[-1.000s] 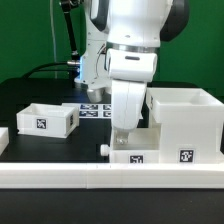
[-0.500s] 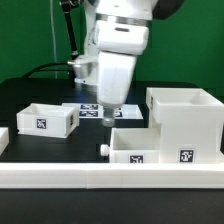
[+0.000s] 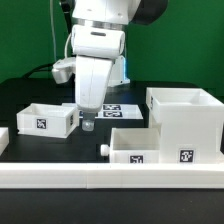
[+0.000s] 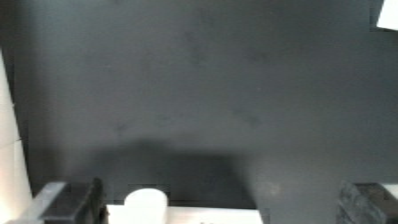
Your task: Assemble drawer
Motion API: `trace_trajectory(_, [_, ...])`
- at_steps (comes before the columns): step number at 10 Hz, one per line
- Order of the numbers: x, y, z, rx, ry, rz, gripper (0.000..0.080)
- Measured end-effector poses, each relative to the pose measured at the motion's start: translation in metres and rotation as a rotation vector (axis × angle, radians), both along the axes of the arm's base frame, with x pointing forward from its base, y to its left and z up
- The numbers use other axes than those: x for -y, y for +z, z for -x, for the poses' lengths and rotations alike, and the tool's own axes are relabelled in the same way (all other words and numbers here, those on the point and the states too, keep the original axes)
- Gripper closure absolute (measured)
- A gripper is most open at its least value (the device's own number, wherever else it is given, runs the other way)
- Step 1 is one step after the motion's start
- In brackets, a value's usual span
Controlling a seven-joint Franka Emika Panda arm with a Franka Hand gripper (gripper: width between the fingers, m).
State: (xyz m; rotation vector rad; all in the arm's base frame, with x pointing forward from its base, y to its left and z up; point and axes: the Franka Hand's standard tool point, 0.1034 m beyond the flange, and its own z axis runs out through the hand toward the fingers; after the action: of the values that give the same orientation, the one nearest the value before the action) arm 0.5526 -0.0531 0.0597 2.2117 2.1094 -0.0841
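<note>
The drawer's large white shell [image 3: 186, 120] stands at the exterior view's right. One shallow tray [image 3: 134, 150] with a knob [image 3: 103, 149] lies just left of the shell. The second tray [image 3: 44, 118] lies at the left. My gripper [image 3: 88, 123] hangs low over the dark table, just right of the left tray, and holds nothing. In the wrist view my gripper [image 4: 224, 202] is open, with its fingers [image 4: 71, 200] far apart. A white knob [image 4: 146, 205] on a white tray edge shows near one finger, untouched.
The marker board [image 3: 118, 108] lies flat behind my gripper. The long low white border wall [image 3: 110, 178] runs along the front. A white strip [image 4: 9, 130] shows at one edge of the wrist view. Black cables hang at the back left.
My gripper has moved from above the front tray toward the exterior view's left, to beside the left tray. The trays and shell have not moved.
</note>
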Motion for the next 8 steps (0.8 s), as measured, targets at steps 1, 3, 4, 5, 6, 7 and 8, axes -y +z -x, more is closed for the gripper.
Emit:
trace_trajectory(1, [0.004,-0.002,0.001,-0.003,0.003,0.001,0.015])
trace_trajectory(3, [0.007,-0.01,-0.001,-0.016,0.038,-0.019,0.015])
trace_trajectory(4, [0.016,-0.012,0.0,-0.02,0.046,-0.055,0.015])
trace_trajectory(5, [0.022,-0.015,0.0,-0.026,0.041,-0.087,0.015])
trace_trajectory(6, [0.023,-0.017,-0.002,-0.026,0.041,-0.105,0.015])
trace_trajectory(7, [0.026,-0.018,-0.001,-0.034,0.054,-0.139,0.015])
trace_trajectory(8, [0.027,-0.019,-0.004,-0.033,0.041,-0.173,0.015])
